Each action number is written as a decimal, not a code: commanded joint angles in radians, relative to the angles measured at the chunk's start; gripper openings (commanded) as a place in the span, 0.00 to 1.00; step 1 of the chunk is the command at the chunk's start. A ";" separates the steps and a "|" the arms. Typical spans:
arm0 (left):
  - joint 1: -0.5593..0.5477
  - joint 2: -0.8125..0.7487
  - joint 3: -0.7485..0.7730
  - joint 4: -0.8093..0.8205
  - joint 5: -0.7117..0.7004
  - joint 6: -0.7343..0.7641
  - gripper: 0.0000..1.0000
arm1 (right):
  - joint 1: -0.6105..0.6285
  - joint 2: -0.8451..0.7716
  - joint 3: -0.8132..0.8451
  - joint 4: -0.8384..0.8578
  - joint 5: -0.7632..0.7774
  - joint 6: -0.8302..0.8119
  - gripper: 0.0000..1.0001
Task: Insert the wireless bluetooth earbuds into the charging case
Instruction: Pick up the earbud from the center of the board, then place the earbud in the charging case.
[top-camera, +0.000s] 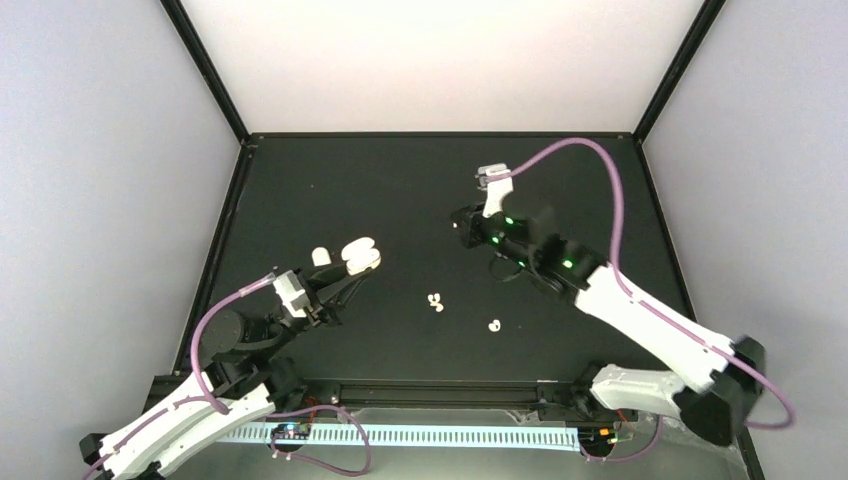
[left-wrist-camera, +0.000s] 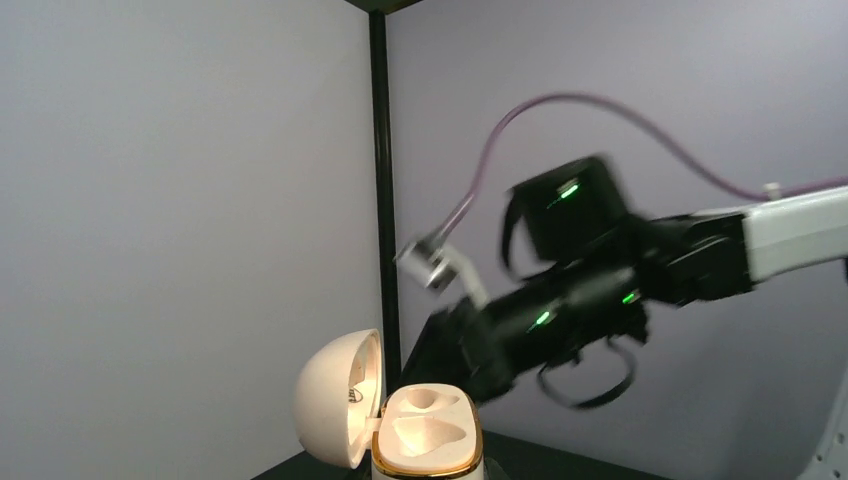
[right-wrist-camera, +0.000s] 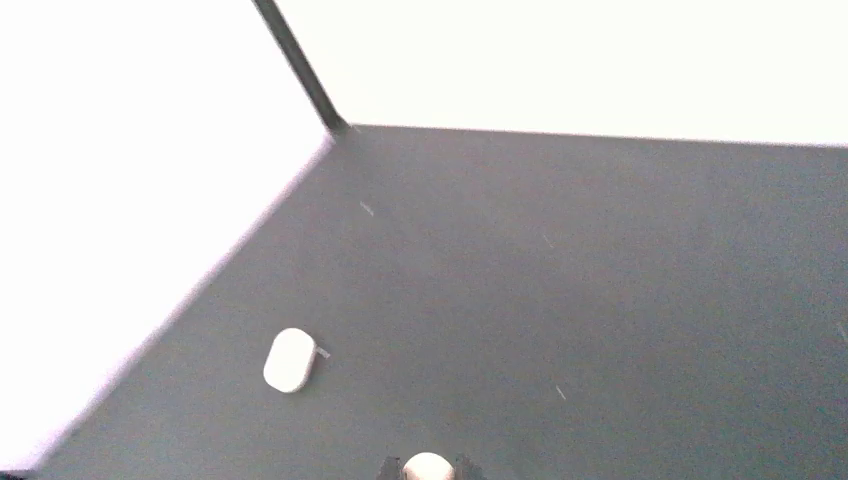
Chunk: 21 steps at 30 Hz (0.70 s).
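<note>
My left gripper (top-camera: 350, 272) is shut on the base of the cream charging case (top-camera: 360, 255) and holds it above the table's left half. In the left wrist view the case (left-wrist-camera: 428, 432) stands open with its lid (left-wrist-camera: 335, 412) swung left and both sockets bare; my fingers are hidden below it. My right gripper (top-camera: 462, 226) hovers right of centre, shut on a small round white earbud (right-wrist-camera: 428, 468) pinched between its dark fingertips. Two tiny white earbuds (top-camera: 435, 302) lie close together on the mat, with one more earbud (top-camera: 494, 325) to their right.
A small closed white oval pod (top-camera: 321, 257) lies on the black mat just left of the held case, and the right wrist view shows this pod (right-wrist-camera: 290, 360) too. The right arm (left-wrist-camera: 590, 290) looms behind the case. Black frame posts (top-camera: 210, 75) and white walls ring the table.
</note>
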 joint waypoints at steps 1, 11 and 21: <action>-0.006 0.073 0.053 0.100 0.012 0.017 0.02 | 0.052 -0.187 -0.064 0.223 -0.077 -0.259 0.01; -0.008 0.393 0.112 0.440 0.107 0.020 0.02 | 0.165 -0.437 -0.108 0.447 -0.252 -0.485 0.01; -0.008 0.534 0.138 0.627 0.222 0.005 0.02 | 0.321 -0.419 -0.122 0.661 -0.396 -0.592 0.01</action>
